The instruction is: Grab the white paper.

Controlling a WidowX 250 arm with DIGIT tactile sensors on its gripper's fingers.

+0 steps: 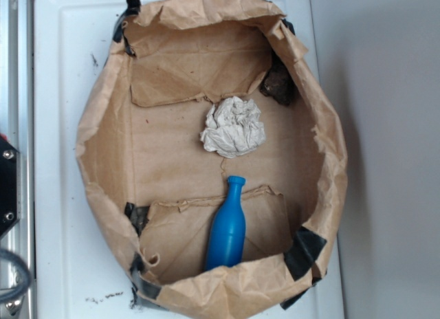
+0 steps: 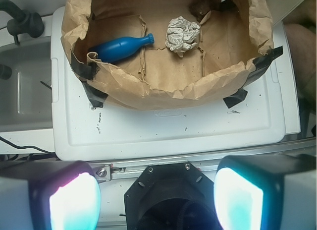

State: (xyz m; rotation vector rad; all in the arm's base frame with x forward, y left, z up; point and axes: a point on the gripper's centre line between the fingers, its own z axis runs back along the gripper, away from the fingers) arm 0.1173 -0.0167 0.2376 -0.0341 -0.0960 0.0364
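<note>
Presently, status of task: not begun in any visible way. White paper (image 1: 234, 127): one crumpled ball, lying loose on the floor of the brown paper bag (image 1: 103, 126), toward the bag's far wall as my wrist camera sees it, untouched. Gripper (image 2: 156, 198): pads (image 2: 74, 202) set wide apart, nothing between them, held back outside the bag and short of the near edge of the white counter (image 2: 163, 131) (well apart from the ball). Left to do, by my reckoning: reach over the bag's near wall, come down around the ball, close.

Blue bottle (image 1: 228, 226): lying on its side in the bag, near the ball but not touching. Dark lump (image 1: 278, 85): in a bag corner, nature unclear.

Views compared: exterior, from above, shows the bag's whole floor and the gap between ball and bottle, but no gripper. Wrist shows my pads and the bag wall standing between me and the ball.
</note>
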